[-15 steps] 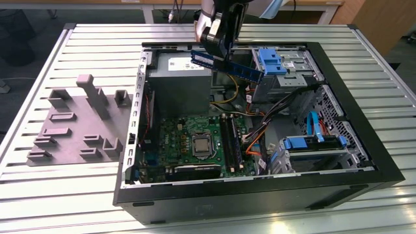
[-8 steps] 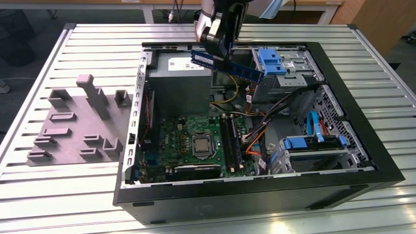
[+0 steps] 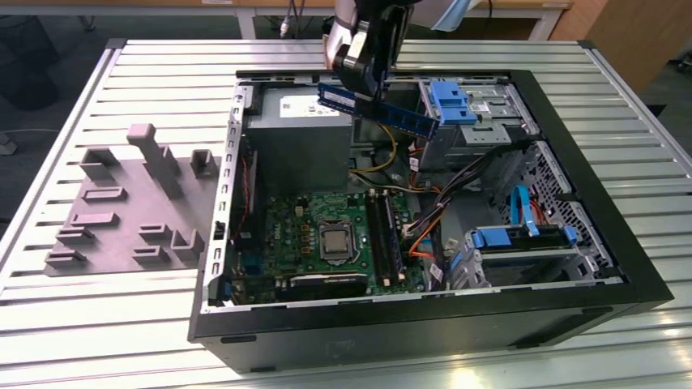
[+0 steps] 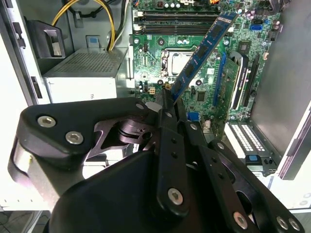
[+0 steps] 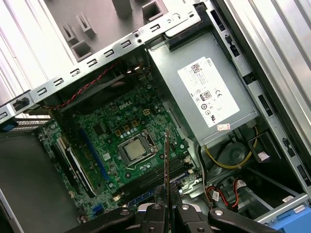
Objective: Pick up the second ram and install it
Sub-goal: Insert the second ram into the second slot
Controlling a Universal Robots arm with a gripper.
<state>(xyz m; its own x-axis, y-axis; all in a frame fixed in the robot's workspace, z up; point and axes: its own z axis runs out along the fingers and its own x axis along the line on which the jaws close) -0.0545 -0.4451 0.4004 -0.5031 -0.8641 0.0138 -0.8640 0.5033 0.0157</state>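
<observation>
A robotics lab: opened computer case (image 3: 411, 328) on a slatted aluminium workbench (image 3: 108, 332).

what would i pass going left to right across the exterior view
grey fixture plate → power supply → second ram held in the pincer → blue drive bracket

The silvery tabletop (image 3: 162, 73), ribbed with long parallel aluminium slats, carries two things. A black desktop computer case (image 3: 433, 328) lies on its side with its open face up, over the middle and the exterior view's right. Near it, at the exterior view's left and not touching, rests a flat grey plastic fixture plate (image 3: 113, 212) with upright blocks and slotted holders.
</observation>
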